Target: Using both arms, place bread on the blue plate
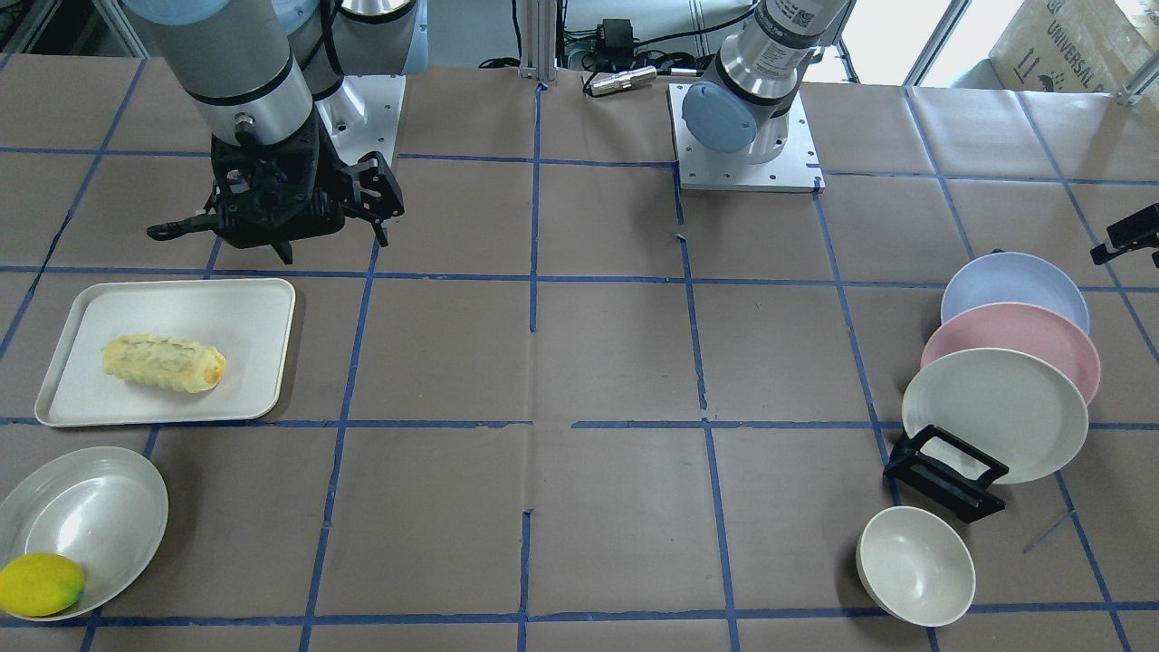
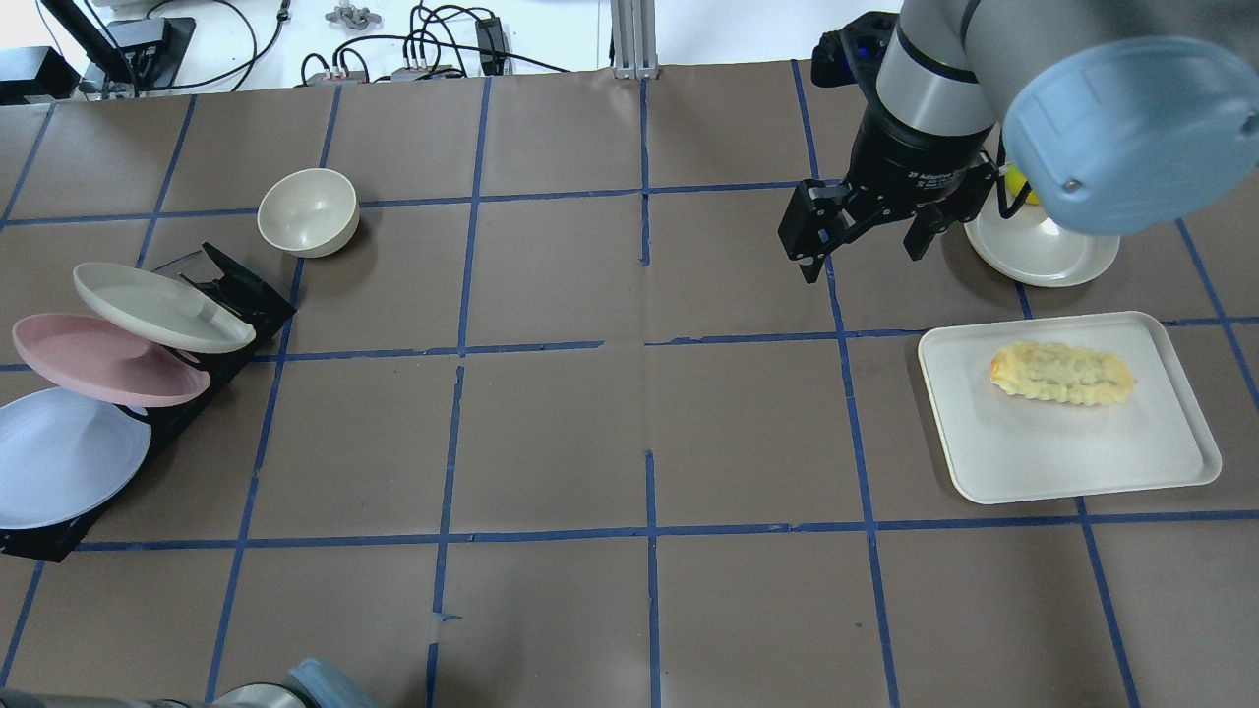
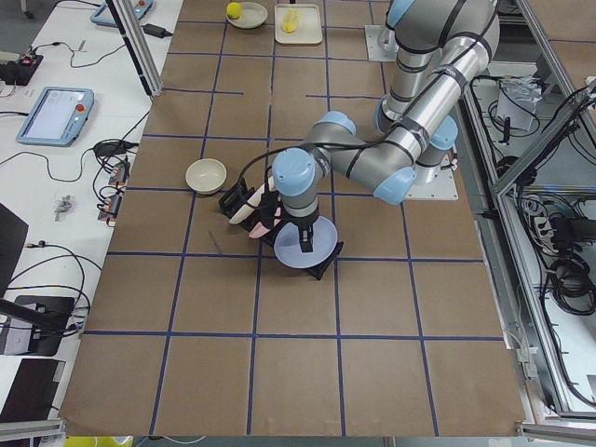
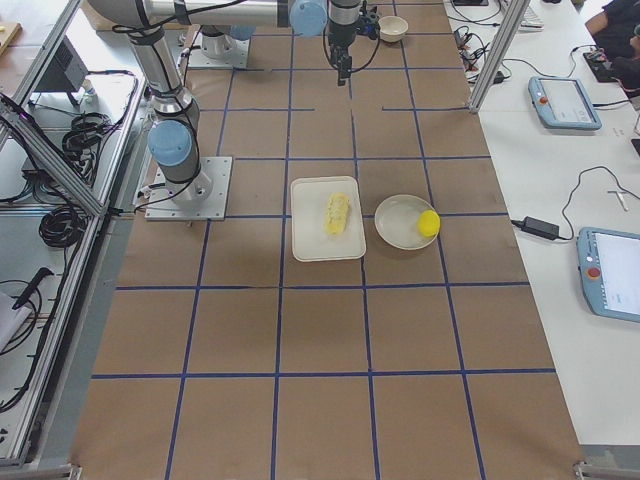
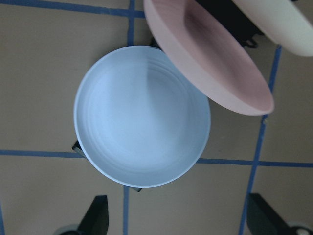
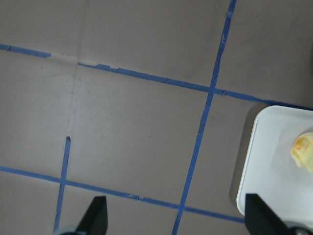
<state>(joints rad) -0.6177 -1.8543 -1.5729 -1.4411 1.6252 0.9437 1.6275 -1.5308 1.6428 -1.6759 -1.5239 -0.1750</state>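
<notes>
The bread [image 2: 1062, 373] lies flat on a white tray [image 2: 984, 462] at the right of the table, its browned end turned toward the table's middle. Nothing touches it. Beyond the tray, on the far right, a white dish [image 1: 90, 516] holds a lemon [image 1: 41, 584] at its rim.

The right gripper [image 2: 864, 256] hangs above bare table, left of the tray and apart from the bread. Its jaws are spread wide and hold nothing. The right wrist view looks down on brown paper and blue tape, with only the tray's corner and the bread's tip at its right edge.

The blue plate [image 2: 59, 462] is well apart from the bread, at the far left of the table. It leans in a black rack [image 2: 236, 290], nearest the robot of three plates. A pink plate [image 2: 98, 359] overlaps its far edge, and a white plate [image 2: 157, 307] stands beyond that. A white bowl [image 2: 307, 211] sits on the table farther off, just past the rack.

The left gripper [image 5: 178, 218] hangs over the blue plate. Its fingers [image 5: 98, 218] stand wide apart with nothing between them, and the plate fills the middle of the wrist view.
</notes>
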